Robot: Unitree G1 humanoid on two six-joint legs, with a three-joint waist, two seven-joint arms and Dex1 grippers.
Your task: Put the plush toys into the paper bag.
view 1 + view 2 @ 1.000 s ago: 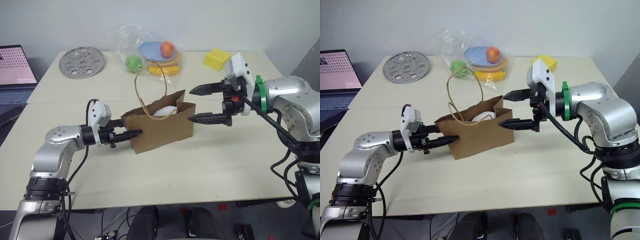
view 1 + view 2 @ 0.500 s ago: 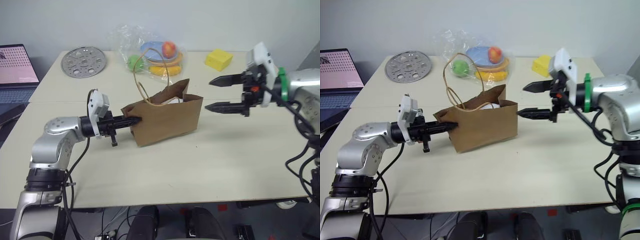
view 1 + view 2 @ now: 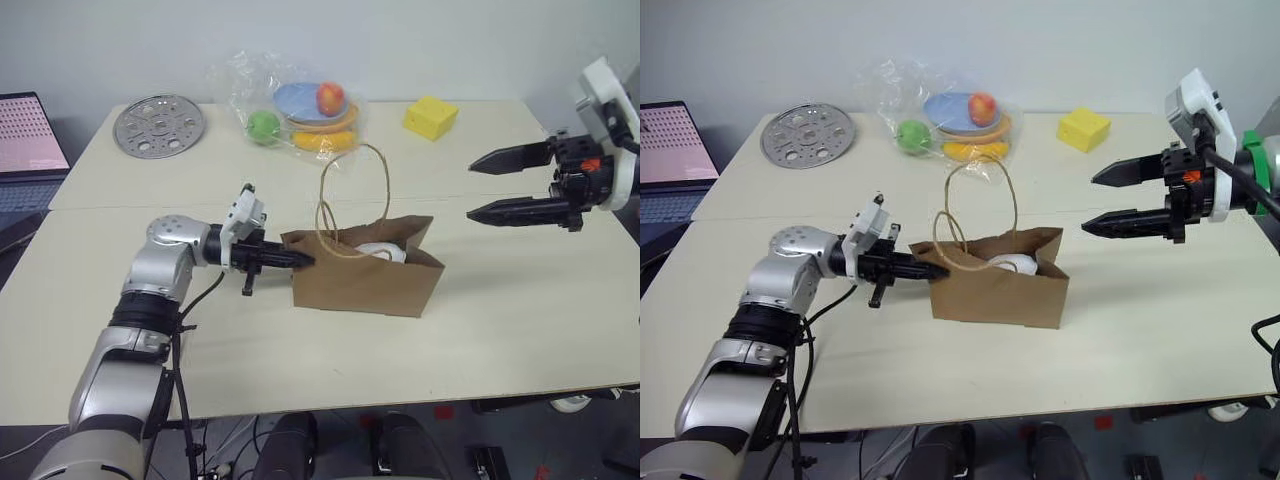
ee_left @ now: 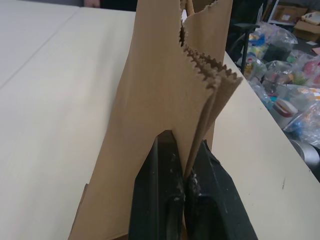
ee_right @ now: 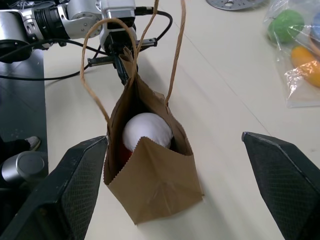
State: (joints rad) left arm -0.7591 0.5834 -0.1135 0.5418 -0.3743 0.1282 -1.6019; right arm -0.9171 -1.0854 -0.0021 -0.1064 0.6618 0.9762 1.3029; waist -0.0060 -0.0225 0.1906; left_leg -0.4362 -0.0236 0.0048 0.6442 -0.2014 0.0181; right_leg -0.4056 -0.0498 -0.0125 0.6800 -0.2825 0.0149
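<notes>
The brown paper bag [image 3: 365, 278] stands upright mid-table, mouth open, twine handles arching above it. A white plush toy [image 5: 147, 131] lies inside, with a sliver of orange-red showing under it. My left gripper [image 3: 300, 260] points level at the bag's left end and is shut on the paper edge [image 4: 192, 150]. Off to the right and higher, my right gripper [image 3: 471, 190] is open with nothing between its fingers [image 5: 75, 185], well away from the bag.
At the table's far side are a clear plastic bag of plastic fruit [image 3: 300, 105], a yellow block [image 3: 431, 117] and a round metal disc [image 3: 159, 125]. A laptop [image 3: 25, 135] sits off the left edge.
The left gripper has closed on the bag's edge and pushed the bag to the right. The right gripper has drawn away from the bag, to the right and slightly up.
</notes>
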